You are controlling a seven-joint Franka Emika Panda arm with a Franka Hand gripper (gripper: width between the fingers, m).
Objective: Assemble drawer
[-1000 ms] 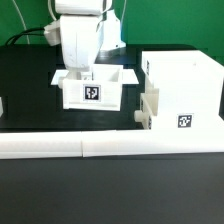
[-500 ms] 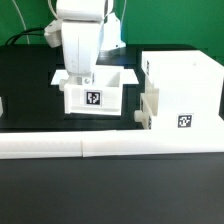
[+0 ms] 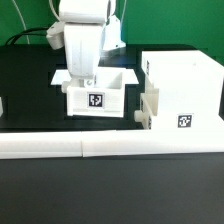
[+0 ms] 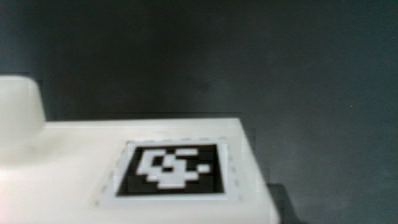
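A small open white drawer box (image 3: 113,97) with a black marker tag on its front is held above the black table, middle of the exterior view. My gripper (image 3: 83,80) reaches down onto the box's wall on the exterior view's left; its fingertips are hidden by the box, and the box moves along with it. The large white drawer housing (image 3: 185,85), also tagged, stands just to the exterior view's right of the box. The wrist view shows a tagged white panel of the box (image 4: 178,140) close up, with no fingers in sight.
A long white rail (image 3: 110,147) runs along the table's front edge. A white part (image 3: 2,105) pokes in at the exterior view's left edge. Small white blocks (image 3: 146,112) stick out of the housing's side facing the box. Cables hang at the back left.
The drawer box has moved down and slightly toward the exterior view's right, nearer the housing, with my gripper moving along on its wall.
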